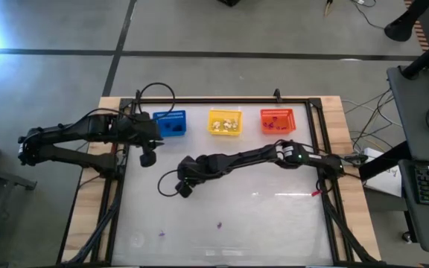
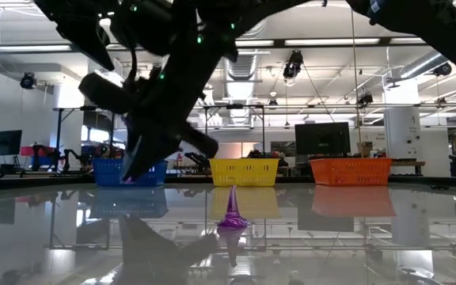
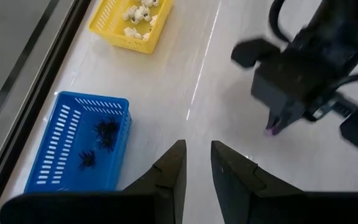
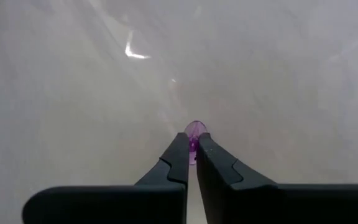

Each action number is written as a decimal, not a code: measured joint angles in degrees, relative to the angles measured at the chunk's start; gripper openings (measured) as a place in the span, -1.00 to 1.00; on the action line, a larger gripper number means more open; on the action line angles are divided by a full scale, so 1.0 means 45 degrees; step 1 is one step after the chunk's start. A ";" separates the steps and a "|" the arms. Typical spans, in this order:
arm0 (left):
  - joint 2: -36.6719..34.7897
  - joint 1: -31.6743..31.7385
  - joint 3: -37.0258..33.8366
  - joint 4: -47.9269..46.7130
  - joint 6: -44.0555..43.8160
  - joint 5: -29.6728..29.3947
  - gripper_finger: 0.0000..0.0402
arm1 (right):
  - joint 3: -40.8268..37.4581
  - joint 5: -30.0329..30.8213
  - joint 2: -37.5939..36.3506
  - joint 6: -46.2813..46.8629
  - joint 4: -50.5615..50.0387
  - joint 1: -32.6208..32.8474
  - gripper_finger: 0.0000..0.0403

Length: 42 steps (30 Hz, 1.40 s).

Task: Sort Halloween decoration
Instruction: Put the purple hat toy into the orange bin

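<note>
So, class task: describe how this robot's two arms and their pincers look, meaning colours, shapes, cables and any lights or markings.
Both arms are dark, almost black, built of jointed tubular segments. Black cables loop beside the left arm and the right arm. The right arm has a small green light near its wrist. The left pincer and the right pincer each have two flat, dark, tapering fingers set on a wide dark bar. No lettering can be made out.

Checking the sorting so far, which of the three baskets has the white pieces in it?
The yellow basket, the middle one; the blue basket holds black pieces, the orange-red basket dark ones.
</note>
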 joint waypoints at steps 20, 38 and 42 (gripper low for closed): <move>0.0000 0.0000 -0.0008 -0.0184 0.0107 -0.0005 -0.72 | 0.2465 0.2496 -0.0987 -0.1928 -0.9474 -0.0788 -0.96; 0.0000 0.0000 -0.0019 -0.0360 0.0107 -0.0015 -0.72 | 0.1972 0.3780 -0.3870 -0.4076 -1.2120 -0.3243 -0.96; 0.0000 -0.0005 -0.0019 -0.0351 0.0102 -0.0019 -0.72 | 0.0972 0.3800 -0.5138 -0.4433 -1.2066 -0.4222 -0.96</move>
